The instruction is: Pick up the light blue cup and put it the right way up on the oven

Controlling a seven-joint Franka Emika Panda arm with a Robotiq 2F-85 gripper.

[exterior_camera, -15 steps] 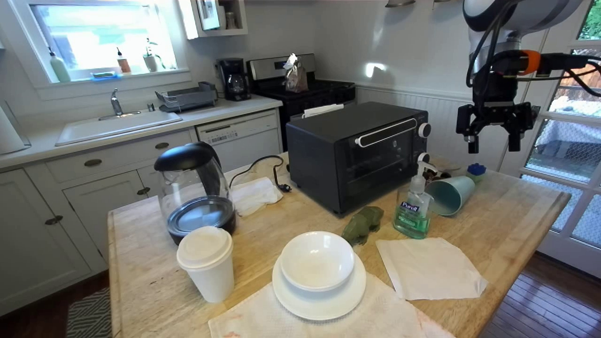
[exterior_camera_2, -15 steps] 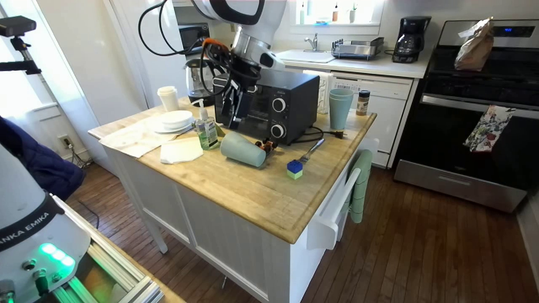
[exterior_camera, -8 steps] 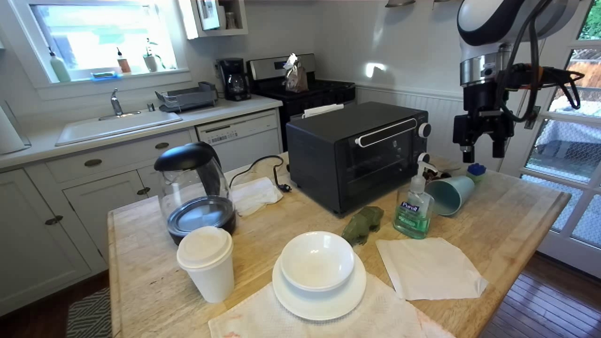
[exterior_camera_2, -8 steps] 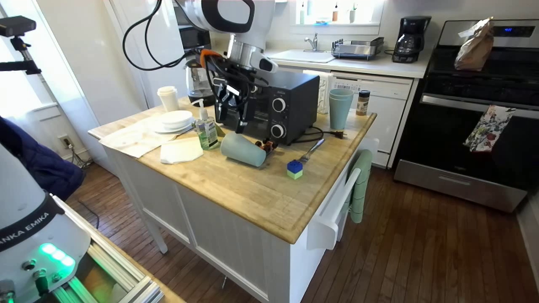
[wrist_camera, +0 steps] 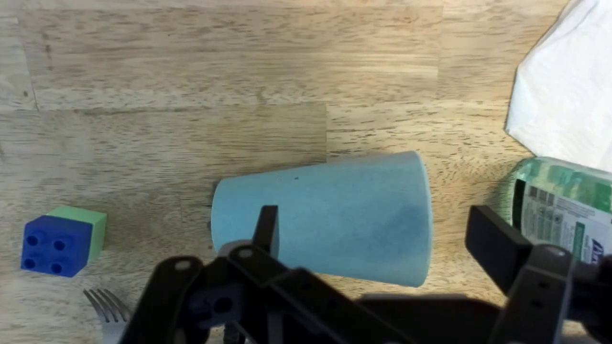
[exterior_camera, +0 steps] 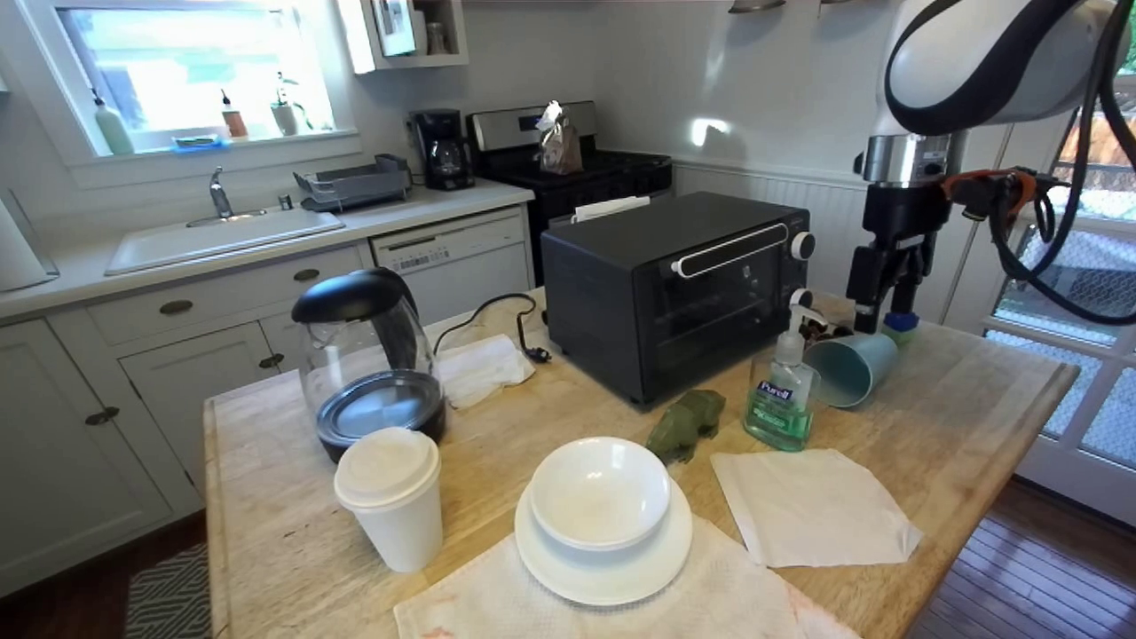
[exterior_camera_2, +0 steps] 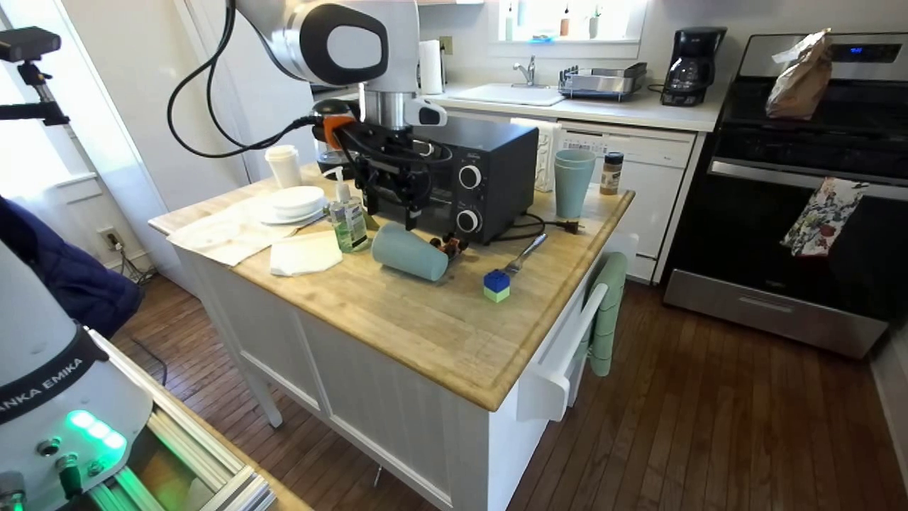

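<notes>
The light blue cup lies on its side on the wooden table, in front of the oven's knob end. It also shows in an exterior view and the wrist view, its wide rim toward the sanitizer bottle. The black oven stands behind it, also in an exterior view; its flat top bears nothing. My gripper is open and empty, above the cup. In the wrist view my gripper has one finger over the cup's body and one beyond its rim. The jaws span along the cup's length.
A sanitizer bottle stands close by the cup's rim. A toy car, a blue-green block and a fork lie near its base. Two stacked light blue cups stand behind the oven. A green figurine lies before it.
My gripper has come down toward the cup and turned about its vertical axis. The cup and the other objects have not moved.
</notes>
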